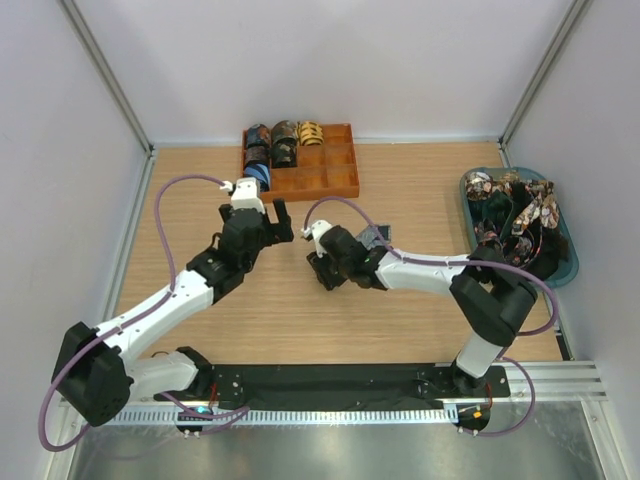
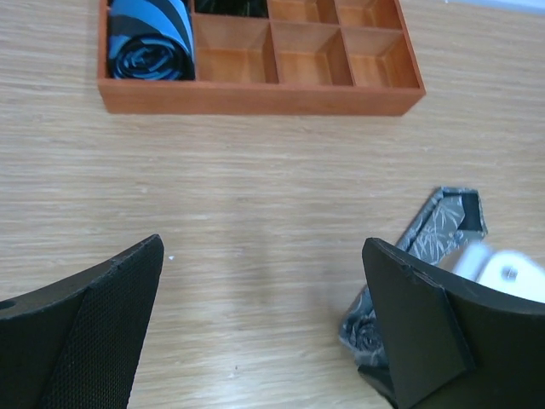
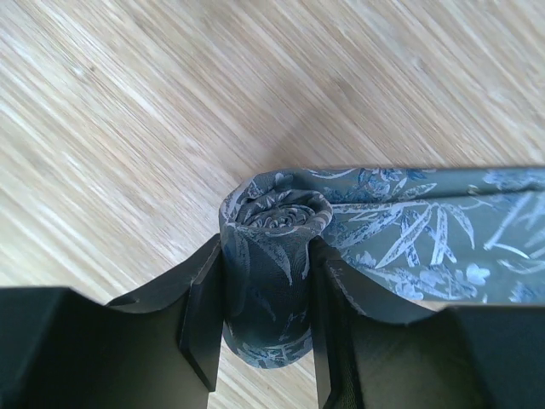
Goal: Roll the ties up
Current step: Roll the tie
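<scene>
The right end effector (image 3: 266,294) is pinching the rolled end of a grey-blue tie (image 3: 274,217) with a pale leaf print. One finger presses on each side of the small cylinder, and the spiral of its end faces the wrist camera. The rest of this tie runs away to the right as a flat strip lying on the table (image 1: 400,320). In the top view this happens near the middle of the table, with the strip's free end showing just beyond the right wrist.

The left end effector (image 2: 255,332) hangs above bare wood just left of the right one. Its fingers are spread wide and hold nothing.

An orange compartment tray (image 1: 340,186) sits at the far edge of the table, beyond the left end effector. A blue-and-black tie (image 2: 149,38), rolled up, fills its near left compartment. More rolled ties (image 1: 284,135), in dark, brown and gold prints, stand in the compartments behind it. The tray's right-hand compartments show only their orange floor.

At the right edge of the table, a teal bin (image 1: 570,258) holds a tangled heap of loose ties (image 1: 515,210).
</scene>
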Robot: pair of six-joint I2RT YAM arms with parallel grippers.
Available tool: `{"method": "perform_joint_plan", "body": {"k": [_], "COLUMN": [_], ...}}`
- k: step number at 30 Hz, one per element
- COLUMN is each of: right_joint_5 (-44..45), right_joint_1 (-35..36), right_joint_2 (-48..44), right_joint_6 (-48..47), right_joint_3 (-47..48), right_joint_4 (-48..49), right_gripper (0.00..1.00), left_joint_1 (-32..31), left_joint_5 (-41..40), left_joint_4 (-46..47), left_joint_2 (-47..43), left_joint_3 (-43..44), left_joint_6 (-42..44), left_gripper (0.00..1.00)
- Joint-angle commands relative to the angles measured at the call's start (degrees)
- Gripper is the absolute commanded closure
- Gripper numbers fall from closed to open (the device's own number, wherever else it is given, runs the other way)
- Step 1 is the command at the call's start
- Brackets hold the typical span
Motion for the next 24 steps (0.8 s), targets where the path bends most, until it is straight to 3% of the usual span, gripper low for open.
{"method": "perform_joint_plan", "body": {"k": [1,9,16,20,24], "right_joint_5": [-16.63,-32.9,-48.96,-52.77,-55.5], "right_joint_1": [-4.34,-13.48,-19.63,-21.4,-22.37], "right_joint_2": [0.96,4.65,9.04,12.29,14.06], "right_joint_6": [4.25,7.76,13.12,15.84,17.87], "right_joint_3": [-1.65,-1.48,-3.41,-3.59,-3.94], "right_joint_4": [0.55,2.22,9.06,11.01,13.47], "right_gripper": [0.73,0.72,0.72,0.72,0.72], "left_joint_1": [-0.14,-0.14,-2.06,-4.7,-5.06], "left_joint_5": [2.57,7.57,17.41,23.3,29.54], "left_joint_4": [3.78,5.81,18.45,22.33,19.18], "left_joint_2": [-0.67,0.12,5.04,8.02,10.49], "left_joint_3": [-2.34,-4.8,-9.01,-10.87,-9.03], "left_joint_6": [1.16,5.29,14.16,21.72,26.38], "left_gripper": [0.0,0.0,0.0,0.0,0.0]}}
